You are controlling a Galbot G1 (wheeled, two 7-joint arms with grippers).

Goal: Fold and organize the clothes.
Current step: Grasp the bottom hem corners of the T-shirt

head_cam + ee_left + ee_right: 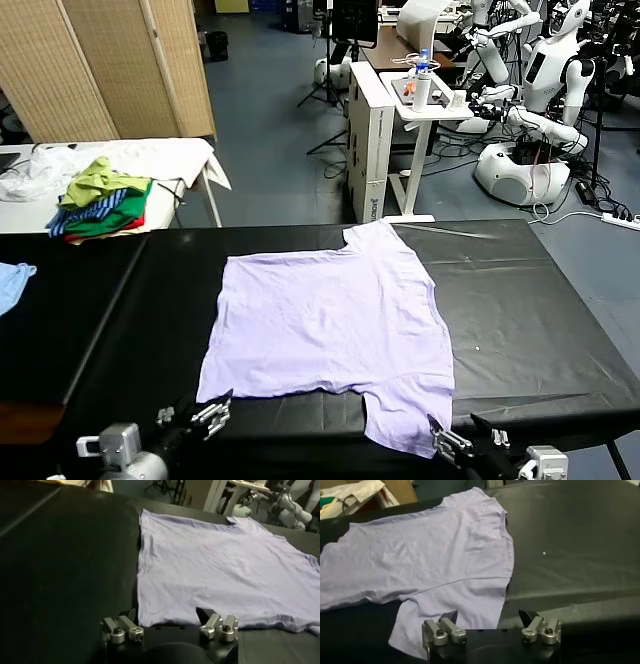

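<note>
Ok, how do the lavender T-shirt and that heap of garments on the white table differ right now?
The lavender T-shirt lies spread flat in a single layer; the heap of garments is bunched and piled up. The T-shirt is one pale colour, while the heap mixes green, blue and red. The T-shirt sits on the black table just ahead of both open grippers; the heap rests on the white table farther back to the left. Neither is folded.
</note>
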